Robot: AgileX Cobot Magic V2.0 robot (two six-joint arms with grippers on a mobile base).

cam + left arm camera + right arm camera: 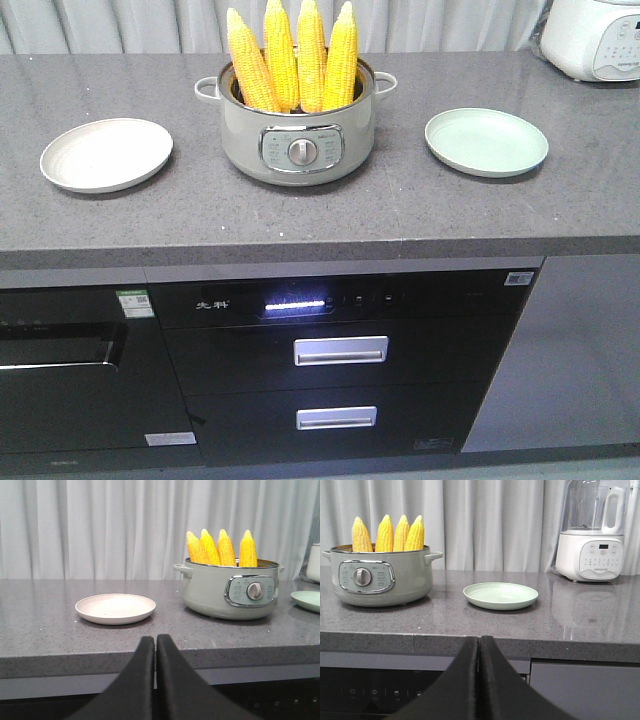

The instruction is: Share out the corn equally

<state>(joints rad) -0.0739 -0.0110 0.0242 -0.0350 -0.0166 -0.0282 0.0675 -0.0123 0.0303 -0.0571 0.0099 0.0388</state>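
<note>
— Corn (295, 55), item one: count and place?
— Four cobs, yellow, husked. All stand upright, pale tips up, packed side by side in the electric pot (297, 140), mid-counter, toward the far edge.
— Item two, the pot?
— Pale green, two side handles, a control panel with a round dial facing the near side. It rests on the grey stone countertop (400, 215).
— Plates?
— Two, both bare. Beige plate (106, 153) to the left of the pot, green plate (486, 141) to the right, each apart from it.
— Pincers?
— Left gripper (155, 639): black fingers pressed together, nothing between them, low at the near counter edge, facing the beige plate. Right gripper (480, 640): likewise pressed together and holding nothing, facing the green plate.
— Other stock?
— White appliance (590, 535) with a clear jug top, far right on the counter. Grey curtain (100, 525) behind. Black cabinet (340, 360) with two metal-handled drawers beneath the counter.
</note>
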